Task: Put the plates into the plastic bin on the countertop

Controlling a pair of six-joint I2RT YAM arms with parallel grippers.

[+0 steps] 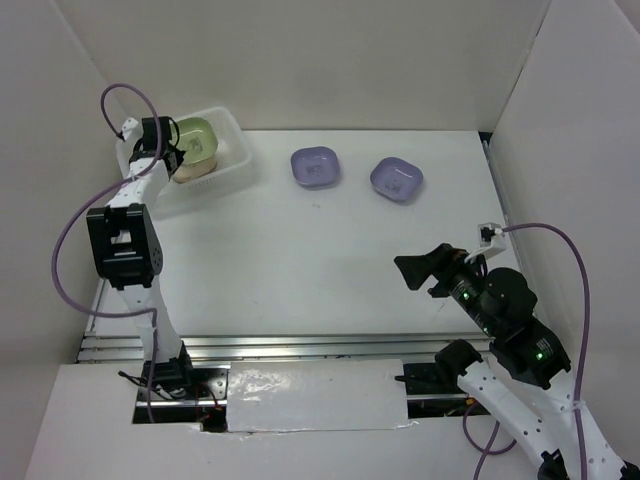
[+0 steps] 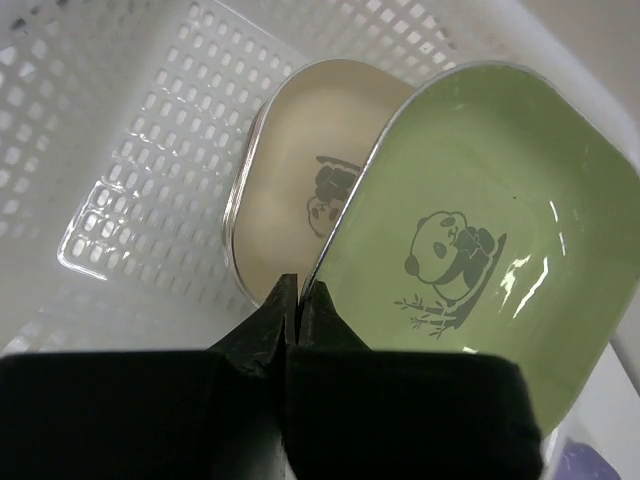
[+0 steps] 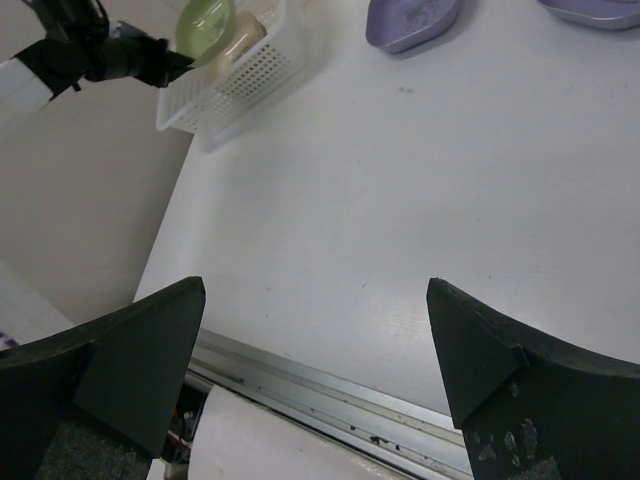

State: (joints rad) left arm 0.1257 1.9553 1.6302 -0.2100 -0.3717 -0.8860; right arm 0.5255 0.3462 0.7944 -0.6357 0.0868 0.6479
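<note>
The left claw (image 2: 297, 287) is seen clenched on the near rim of a green plate (image 2: 470, 230). Its two black fingers (image 2: 262, 335) are pressed together, with the plate's edge pinched between their tips. The green plate is held tilted inside the plastic bin (image 2: 150, 150), and its lower edge is overlapped onto a cream plate (image 2: 295, 190) that is leaned towards the perforated wall. A panda mark is printed at the centre of the green plate, and a similar mark on the cream one is partly covered. Layered edges are shown along the cream plate's left side, but how many plates are stacked there cannot be told.

In the top view, the plastic bin (image 1: 236, 135) is found at the far left corner of the countertop (image 1: 300, 250). The left claw (image 1: 172, 156) is reached over its left side, and the green plate (image 1: 197, 140) is shown within its rim. One purple plate (image 1: 315, 167) is set flat on the countertop to the right of the bin, apart from it. A second purple plate (image 1: 397, 179) is set near the first, further right, without touching it.

The right claw (image 1: 425, 270) is held released, jaws spread wide, above the near right part of the countertop, well apart from every plate. In the right wrist view its fingers (image 3: 140, 350) are seen at the lower corners, with bare countertop (image 3: 400, 200) between them and the metal rail (image 3: 330, 390) below.
</note>
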